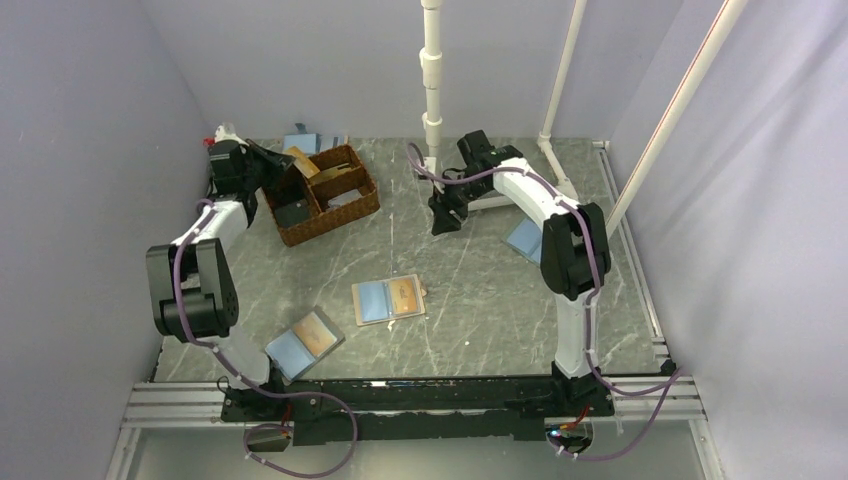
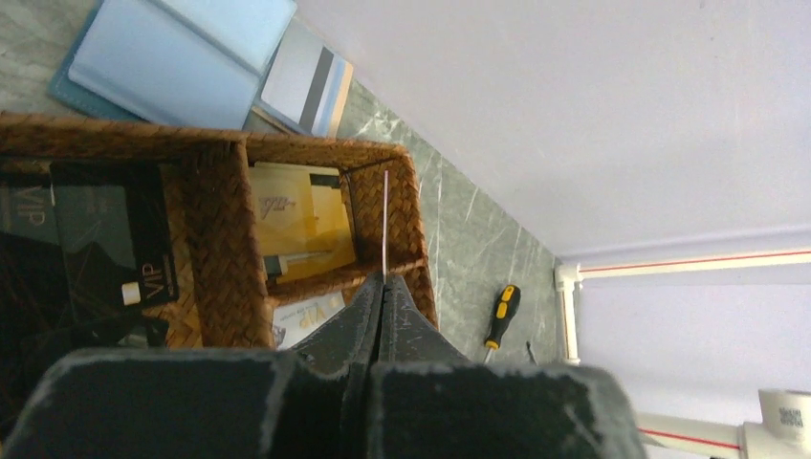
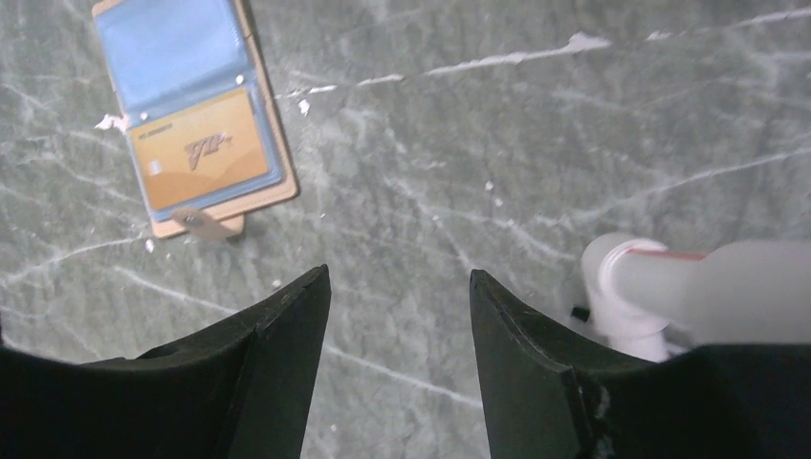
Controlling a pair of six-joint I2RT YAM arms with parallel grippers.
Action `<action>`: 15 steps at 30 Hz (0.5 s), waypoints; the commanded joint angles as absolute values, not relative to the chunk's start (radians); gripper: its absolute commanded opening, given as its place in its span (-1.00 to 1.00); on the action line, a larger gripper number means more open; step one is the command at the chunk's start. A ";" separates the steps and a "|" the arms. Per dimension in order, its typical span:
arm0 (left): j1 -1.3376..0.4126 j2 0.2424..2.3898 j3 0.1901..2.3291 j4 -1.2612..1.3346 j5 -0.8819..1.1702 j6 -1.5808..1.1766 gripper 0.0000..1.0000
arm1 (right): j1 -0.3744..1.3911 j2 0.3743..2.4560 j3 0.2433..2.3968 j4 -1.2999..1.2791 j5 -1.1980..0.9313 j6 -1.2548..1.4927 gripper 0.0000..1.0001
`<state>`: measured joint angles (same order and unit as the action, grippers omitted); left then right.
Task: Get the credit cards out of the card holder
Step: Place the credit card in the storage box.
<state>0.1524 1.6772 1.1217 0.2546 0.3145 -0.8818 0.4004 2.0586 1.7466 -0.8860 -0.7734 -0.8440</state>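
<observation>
The card holder lies open mid-table, light blue with tan edging, a gold VIP card in its right panel. It also shows in the right wrist view, with the gold card in its near panel. My left gripper is over the wicker basket, shut on a thin card seen edge-on above a basket compartment. Its fingertips are pressed together. My right gripper is open and empty above the bare table, up and right of the holder; it also shows in its own wrist view.
The basket holds black and gold VIP cards. A folder with one brown half lies at the near left, a blue folder under the right arm, more blue folders behind the basket. A screwdriver and white pipes stand at the back.
</observation>
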 commanded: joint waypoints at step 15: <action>0.136 1.931 1.328 0.351 0.300 -1.052 -1.00 | 0.394 2.236 2.107 -0.864 -0.879 -0.803 0.26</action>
<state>0.1528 1.9152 1.2568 0.3260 0.3126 -1.0195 0.3981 2.2139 2.0239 -0.9112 -0.8314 -0.8253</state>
